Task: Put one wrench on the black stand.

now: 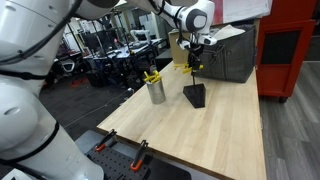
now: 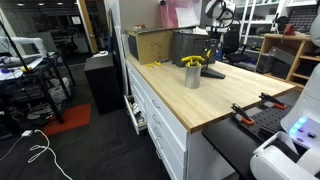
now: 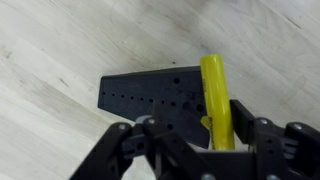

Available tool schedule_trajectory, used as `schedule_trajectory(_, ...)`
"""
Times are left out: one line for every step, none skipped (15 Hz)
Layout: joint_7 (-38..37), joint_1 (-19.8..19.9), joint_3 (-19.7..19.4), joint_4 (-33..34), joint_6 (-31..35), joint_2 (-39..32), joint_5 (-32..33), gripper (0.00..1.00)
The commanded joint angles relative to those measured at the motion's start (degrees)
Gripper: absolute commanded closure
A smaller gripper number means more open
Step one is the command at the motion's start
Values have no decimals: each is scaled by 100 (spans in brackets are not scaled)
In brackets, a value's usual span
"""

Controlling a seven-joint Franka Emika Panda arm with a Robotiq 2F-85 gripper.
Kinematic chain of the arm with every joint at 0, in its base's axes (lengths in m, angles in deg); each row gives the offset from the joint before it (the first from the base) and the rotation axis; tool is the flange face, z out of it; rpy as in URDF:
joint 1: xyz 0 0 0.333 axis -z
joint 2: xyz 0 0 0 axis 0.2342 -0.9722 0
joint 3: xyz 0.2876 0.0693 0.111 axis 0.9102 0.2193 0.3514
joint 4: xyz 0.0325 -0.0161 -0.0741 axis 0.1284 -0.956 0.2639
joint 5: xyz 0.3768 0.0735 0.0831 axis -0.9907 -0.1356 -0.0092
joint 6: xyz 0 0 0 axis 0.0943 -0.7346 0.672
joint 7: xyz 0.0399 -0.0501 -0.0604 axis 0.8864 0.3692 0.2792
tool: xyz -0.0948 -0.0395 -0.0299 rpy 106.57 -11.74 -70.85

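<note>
Already the placing looks done: the gripper (image 1: 197, 66) hangs above the counter (image 1: 210, 140) with its fingers opening around the wrench (image 3: 213, 85) at the stand. The black stand (image 3: 150, 100) sits directly beneath the gripper, and in the wrist view the yellow bar crosses the stand's far edge, though whether they touch cannot be told. What seems left is to move the gripper away. A silver cup (image 1: 157, 93) holding spare wrenches (image 1: 151, 76) stands off to one side of the gripper, near the stand but apart from it. A big grey box (image 1: 228, 55) sits behind the gripper. Nothing appears to block the way.
</note>
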Motion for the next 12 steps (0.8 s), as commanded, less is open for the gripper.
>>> schedule_trajectory(-472,-103,-171,-208,-233,275,-40,50)
schedule_trajectory(-623,-119,-205,-189,-284,283,-38,46)
schedule_trajectory(-797,-149,-246,-187,-283,295,-20,47)
schedule_trajectory(-918,-170,-268,-178,-279,301,-6,53)
schedule_trajectory(-1049,-207,-291,-170,-244,299,24,62)
schedule_trajectory(-1188,-259,-326,-176,-186,297,72,50)
schedule_trajectory(-1324,-301,-353,-162,-164,282,110,29)
schedule_trajectory(-1448,-337,-376,-145,-150,264,144,25)
schedule_trajectory(-1554,-369,-397,-133,-132,253,182,23)
schedule_trajectory(-1663,-396,-418,-122,-130,244,226,17)
schedule_trajectory(-1775,-419,-437,-110,-150,239,258,11)
schedule_trajectory(-1850,-431,-445,-101,-158,233,283,3)
